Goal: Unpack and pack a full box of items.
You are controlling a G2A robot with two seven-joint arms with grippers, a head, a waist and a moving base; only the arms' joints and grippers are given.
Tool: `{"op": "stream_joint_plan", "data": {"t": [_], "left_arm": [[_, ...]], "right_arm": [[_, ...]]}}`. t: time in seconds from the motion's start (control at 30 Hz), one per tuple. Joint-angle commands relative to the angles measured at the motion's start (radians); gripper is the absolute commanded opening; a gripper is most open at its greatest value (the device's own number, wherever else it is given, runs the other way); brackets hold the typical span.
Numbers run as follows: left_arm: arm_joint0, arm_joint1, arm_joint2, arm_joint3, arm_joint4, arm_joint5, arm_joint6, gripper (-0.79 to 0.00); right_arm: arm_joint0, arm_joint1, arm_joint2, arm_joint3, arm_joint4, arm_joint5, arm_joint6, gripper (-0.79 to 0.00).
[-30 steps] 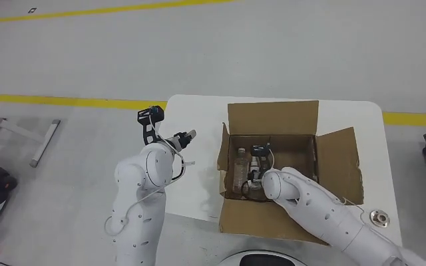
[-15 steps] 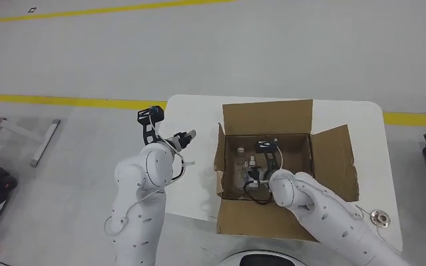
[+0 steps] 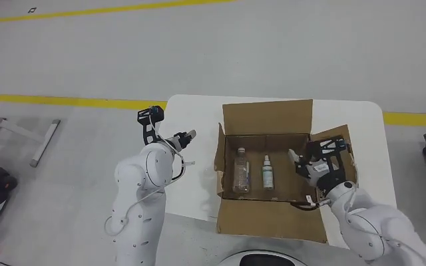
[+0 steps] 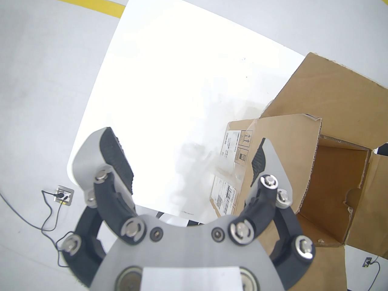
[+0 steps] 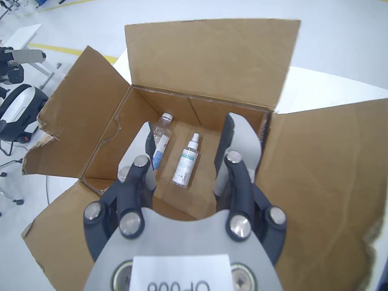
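Nearest to the robot, two claws hang over one white desk [image 3: 193, 113]. The left claw [image 4: 185, 143] sits at 9 o'clock of the box, above the desk's bare side, with its two fingers spread wide and nothing between them. The right claw [image 5: 188, 134] hangs above the box's 3 o'clock flap, also parted and empty, and it touches neither bottle.

One cardboard box [image 3: 269, 118] stands on the desk with all four flaps open. The 6 o'clock flap folds out toward the robot and the 3 o'clock flap lies spread outward. The 9 o'clock flap stands nearly upright, with a torn edge, and the 12 o'clock flap leans back.

Two items lie on the box floor, side by side, with a strip of bare cardboard between them. One is a clear water bottle [image 3: 241, 171] with a white cap, close to the 9 o'clock wall. The other is a small spray bottle [image 3: 267, 171] with a white nozzle, at 3 o'clock of the first and near the middle of the floor. Both lie flat with their caps toward 12 o'clock.

Farther out, two yellow lines [image 3: 66, 102] cross the grey floor beyond the desk.
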Motion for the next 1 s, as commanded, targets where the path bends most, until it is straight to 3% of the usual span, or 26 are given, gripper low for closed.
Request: {"op": "stream_joint_plan", "data": {"t": [0.0,0.37,0.5,0.6,0.7,0.97], "left_arm": [[0.000,0.000,0.000,0.000,0.000,0.000,0.000,0.000],[0.000,0.000,0.000,0.000,0.000,0.000,0.000,0.000],[0.000,0.000,0.000,0.000,0.000,0.000,0.000,0.000],[0.000,0.000,0.000,0.000,0.000,0.000,0.000,0.000],[0.000,0.000,0.000,0.000,0.000,0.000,0.000,0.000],[0.000,0.000,0.000,0.000,0.000,0.000,0.000,0.000]], "right_arm": [[0.001,0.000,0.001,0.000,-0.001,0.002,0.000,-0.785],[0.002,0.000,0.003,0.001,-0.003,0.002,-0.006,-0.785],[0.002,-0.003,0.021,-0.017,0.001,-0.029,-0.131,-0.785],[-0.021,-0.004,0.092,-0.047,0.014,-0.052,-0.264,-0.785],[-0.068,-0.002,0.191,-0.074,0.011,-0.076,-0.319,-0.785],[-0.237,0.003,0.529,-0.098,0.005,-0.149,-0.284,-0.785]]}}
